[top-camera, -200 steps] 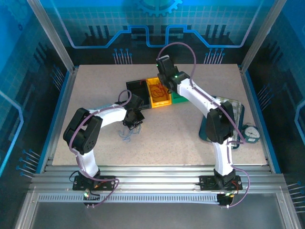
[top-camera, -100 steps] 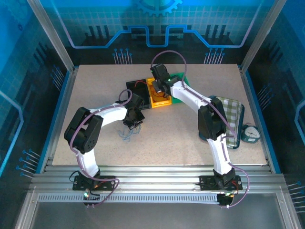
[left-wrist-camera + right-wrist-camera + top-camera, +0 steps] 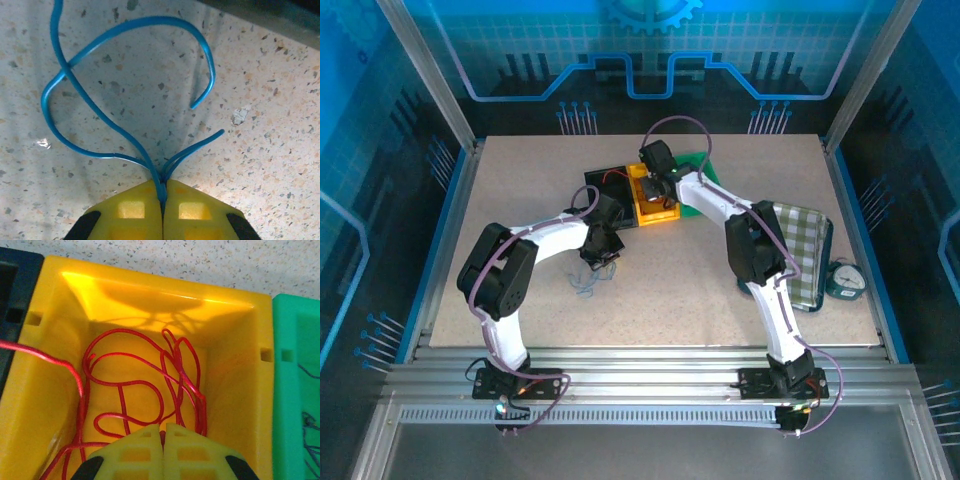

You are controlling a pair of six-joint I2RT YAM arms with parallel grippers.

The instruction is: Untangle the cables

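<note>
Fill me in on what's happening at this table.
Two robot arms are sorting thin cables. The left gripper is shut on the blue cable, whose loops spread over the speckled table. The right gripper is shut, down inside the yellow bin among the red cable; whether it pinches a strand is unclear. One red strand trails over the wall toward the black bin.

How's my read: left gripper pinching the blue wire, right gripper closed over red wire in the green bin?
Wrong bin: the right wrist view shows the red wire in the yellow bin, beside the green bin. Otherwise yes: left gripper pinches the blue wire, right gripper is closed over the red wire.
</note>
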